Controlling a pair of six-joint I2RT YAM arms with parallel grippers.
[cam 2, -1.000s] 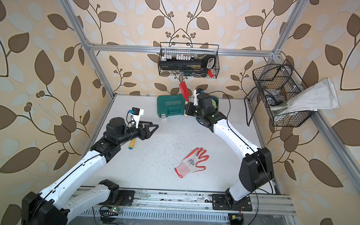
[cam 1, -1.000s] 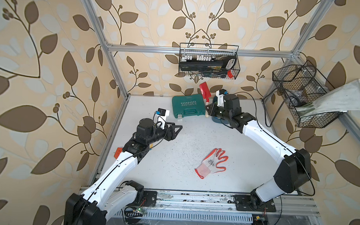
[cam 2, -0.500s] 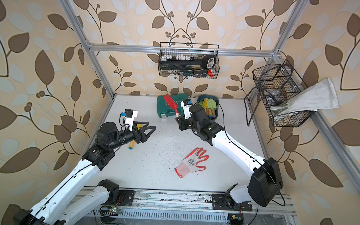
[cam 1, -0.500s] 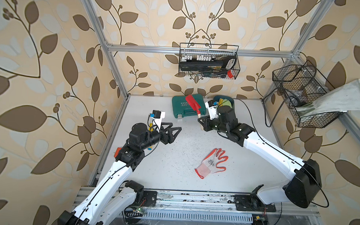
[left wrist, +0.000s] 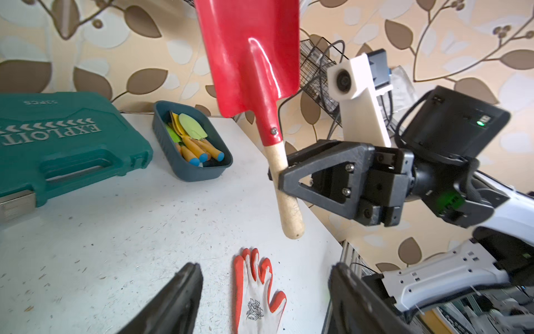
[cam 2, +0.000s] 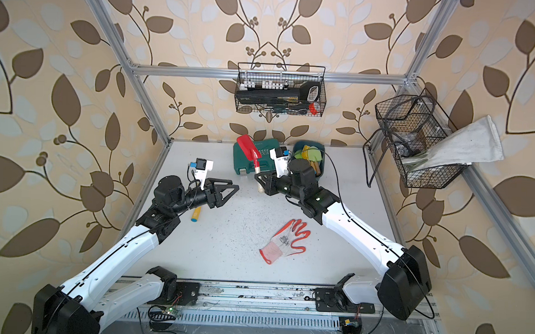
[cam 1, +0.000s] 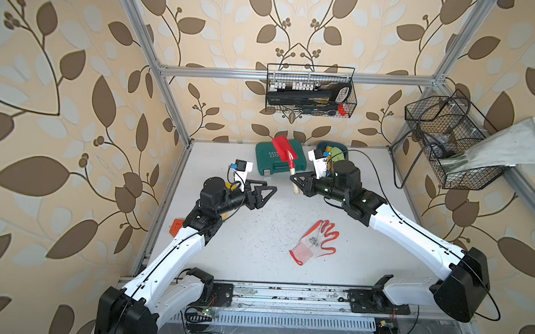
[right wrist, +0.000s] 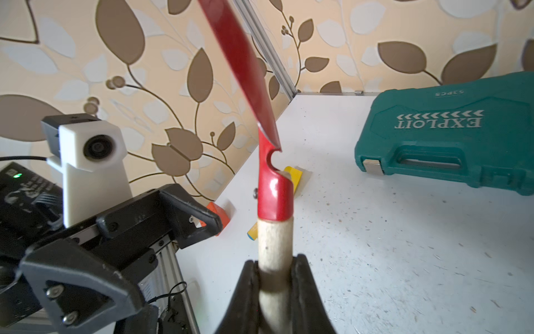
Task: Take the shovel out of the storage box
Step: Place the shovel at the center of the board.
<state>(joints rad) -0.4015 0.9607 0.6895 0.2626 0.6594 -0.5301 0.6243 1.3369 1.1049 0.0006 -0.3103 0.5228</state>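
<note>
Wearing glossy white shells on the long links of the left arm (cam 1: pixel 164 271) and right arm (cam 1: pixel 410 237), with black housings (cam 1: pixel 456 290) at the joints. Carrying white camera blocks (left wrist: pixel 351 84) at the wrists. Ending in black triangular open-frame fingers (left wrist: pixel 329 154) pinned by silver screws (left wrist: pixel 349 167). Trailing thin black cables (right wrist: pixel 23 158); glowing green at a status light (left wrist: pixel 480 123).

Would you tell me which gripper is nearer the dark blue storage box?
Right. The right gripper, shut on the shovel, hangs a little in front of the storage box; the open left gripper is farther off, past the shovel.
</note>
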